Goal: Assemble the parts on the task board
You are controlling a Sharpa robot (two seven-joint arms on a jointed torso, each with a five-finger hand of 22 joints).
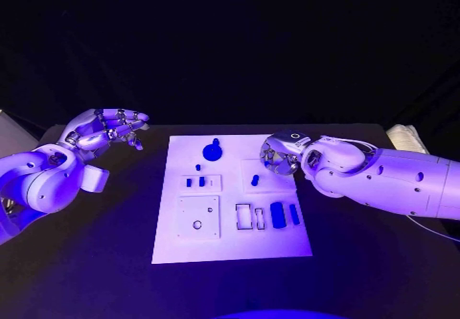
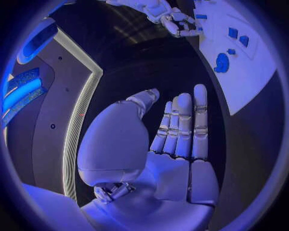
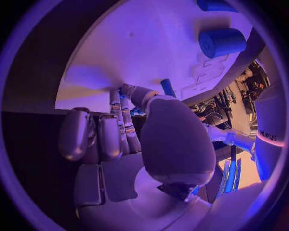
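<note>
Task board (image 1: 230, 246) sits centre frame, blue parts (image 1: 277, 214) on it, no readable writing. Left hand (image 1: 104, 133) hovers upper left, fingers apart, empty. Right hand (image 1: 280, 156) at board's right edge; wrist view shows fingertips (image 3: 123, 91) touching board, grip unclear.

The right hand (image 1: 281, 159) covers the task board's (image 1: 230, 249) right edge in the head view, hiding what its fingertips touch, and the right wrist view's rim cuts off a blue part (image 3: 216, 5) on the board.
</note>
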